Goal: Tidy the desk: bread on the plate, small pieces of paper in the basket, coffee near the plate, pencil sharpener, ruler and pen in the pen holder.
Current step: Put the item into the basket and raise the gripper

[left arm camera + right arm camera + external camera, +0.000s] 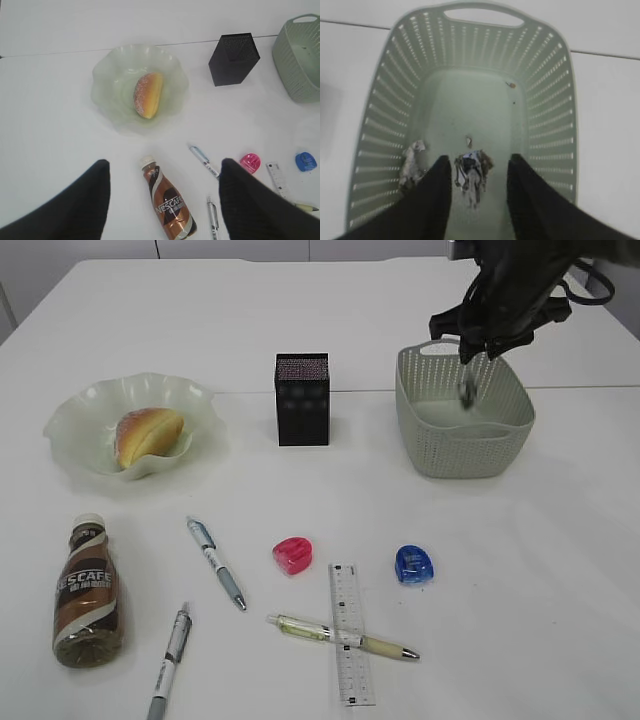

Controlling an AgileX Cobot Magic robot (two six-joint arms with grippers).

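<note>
A crumpled paper piece (471,176) is falling from the right tool's (477,192) parted fingers into the green basket (547,105) at upper right. Another scrap (411,162) is lying inside. The left tool (165,200) is hanging wide open above the coffee bottle (167,205).

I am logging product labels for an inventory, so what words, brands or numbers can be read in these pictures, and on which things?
"NESCAFE": white letters on the brown plastic coffee bottle with the white cap, lying on the table.
Clear plastic ruler: graduation marks show, but the numbers are too small to read.
White-barrelled pen with the blue tip: dark print on the barrel, too small to read.
Nothing else carries readable text.
</note>
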